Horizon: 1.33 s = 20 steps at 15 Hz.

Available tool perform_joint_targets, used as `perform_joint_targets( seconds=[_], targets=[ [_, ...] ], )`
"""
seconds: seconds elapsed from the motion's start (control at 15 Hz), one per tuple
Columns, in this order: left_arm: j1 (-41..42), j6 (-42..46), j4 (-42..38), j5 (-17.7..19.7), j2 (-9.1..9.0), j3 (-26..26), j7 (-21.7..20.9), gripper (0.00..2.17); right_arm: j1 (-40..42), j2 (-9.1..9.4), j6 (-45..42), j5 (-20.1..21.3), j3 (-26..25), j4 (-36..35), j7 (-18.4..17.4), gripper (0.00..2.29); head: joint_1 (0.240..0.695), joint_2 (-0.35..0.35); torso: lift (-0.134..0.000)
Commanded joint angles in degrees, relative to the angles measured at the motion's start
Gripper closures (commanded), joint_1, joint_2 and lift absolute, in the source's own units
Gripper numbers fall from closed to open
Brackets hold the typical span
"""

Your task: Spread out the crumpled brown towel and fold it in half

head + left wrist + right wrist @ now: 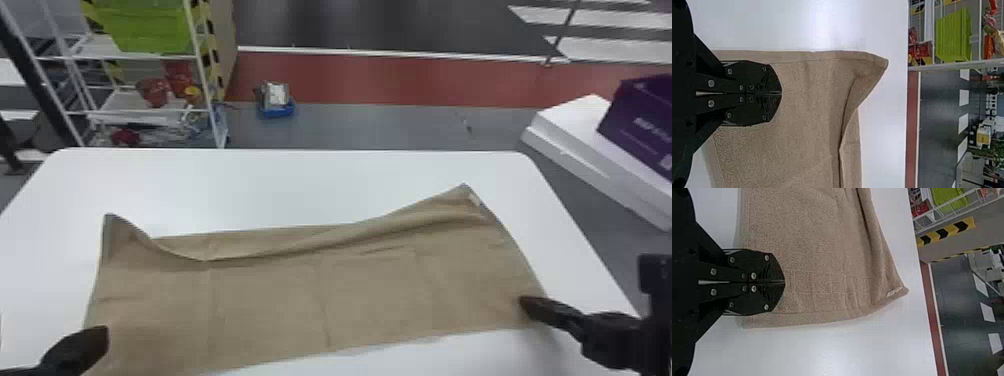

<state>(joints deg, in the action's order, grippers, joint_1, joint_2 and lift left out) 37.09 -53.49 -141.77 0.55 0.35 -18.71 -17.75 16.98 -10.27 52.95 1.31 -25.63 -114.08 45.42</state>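
The brown towel lies spread wide across the table, its far edge wavy, with a raised fold running along it and pointed corners at far left and far right. In the head view my left gripper is over the towel's near left part, and my right gripper is at its near right part. The left wrist view has the left gripper shut above the towel, which lies flat around the tips. Likewise shut, the right gripper is over the towel close to its side hem.
The white table has bare surface beyond the towel and at its right side. Behind it on the left stands a white shelf rack with a green bin. White boxes and a purple box are off the right side.
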Motion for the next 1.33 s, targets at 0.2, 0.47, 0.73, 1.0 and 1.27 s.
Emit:
perform_joint_targets(
  seconds=[0.2,0.47,0.73,1.0,1.27],
  targets=[
    [-0.9,-0.1,0.2,0.2,-0.5,-0.4,0.0,2.04,8.5,-0.1,-0.8,-3.6,-4.0,-4.7,1.1,1.68,0.695,-0.068,-0.124],
    [-0.9,-0.1,0.5,0.2,-0.5,-0.5,-0.1,2.04,13.1,-0.1,-1.7,-5.3,-6.4,-6.7,1.9,1.68,0.695,-0.087,-0.124],
    [-1.0,-0.4,0.5,0.2,-0.5,-0.5,-1.0,2.04,15.4,-0.1,-1.8,-8.2,-9.9,-7.6,3.1,1.68,0.695,-0.111,-0.124],
    [-0.8,-2.5,0.3,0.1,-0.5,0.4,-2.3,2.04,13.7,0.87,-1.7,-12.5,-13.7,-10.0,3.3,1.68,0.695,-0.149,-0.124],
    [1.0,-3.4,-0.1,-1.0,-0.5,1.5,-2.6,2.04,8.8,1.48,0.3,-12.2,-13.5,-11.2,3.4,1.68,0.695,-0.175,-0.124]
  ],
)
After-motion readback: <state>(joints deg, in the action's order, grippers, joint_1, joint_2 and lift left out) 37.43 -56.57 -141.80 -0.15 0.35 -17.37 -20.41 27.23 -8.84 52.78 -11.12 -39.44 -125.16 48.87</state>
